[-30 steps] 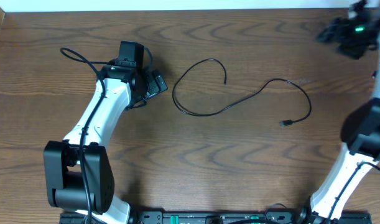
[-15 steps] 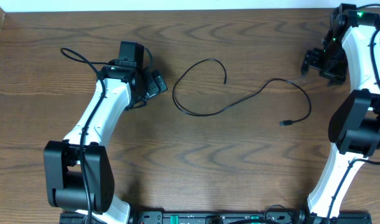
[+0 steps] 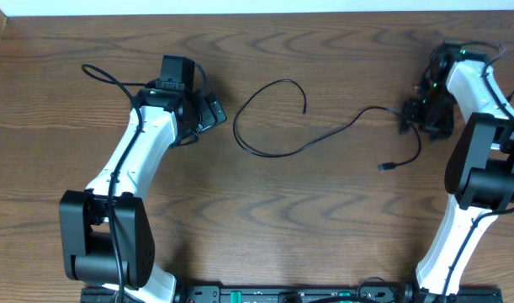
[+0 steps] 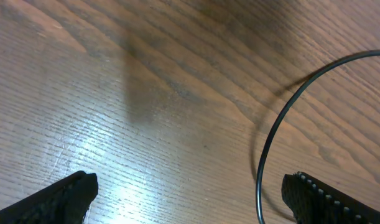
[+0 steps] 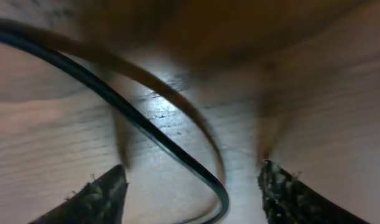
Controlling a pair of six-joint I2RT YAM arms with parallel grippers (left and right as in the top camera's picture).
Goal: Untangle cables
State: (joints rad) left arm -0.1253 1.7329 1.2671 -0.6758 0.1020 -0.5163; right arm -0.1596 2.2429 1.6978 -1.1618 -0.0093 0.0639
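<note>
- Overhead: one black cable (image 3: 324,136) flat on the tabletop (image 3: 282,227), from the middle to the right, no crossings visible; a bit of white cord in view at the right edge.
- Long axis roughly left to right: open loop at the left, shallow dip through the middle, arch at the right hooking back down to a small plug end (image 3: 384,167) pointing left; other end (image 3: 304,108) pointing toward the robot's side, at the loop's mouth.
- Left tool (image 3: 213,114) wide open, empty, just beside the loop's left edge, not touching it.
- Right tool (image 3: 410,118) low over the arch; from its wrist camera, jaws apart with the strand crossing the gap at a slant, nothing clamped yet.
- Likely step: taking hold of the arch to straighten the run.
- Could slip out sideways on closing: thin, springy strand, slanted across the gap, view blurred.
- Could swing the plug end round or fold the arch over the middle run if pulled leftward, making a fresh crossing.
- Could scrape fingertips on the wood if pressed lower.
</note>
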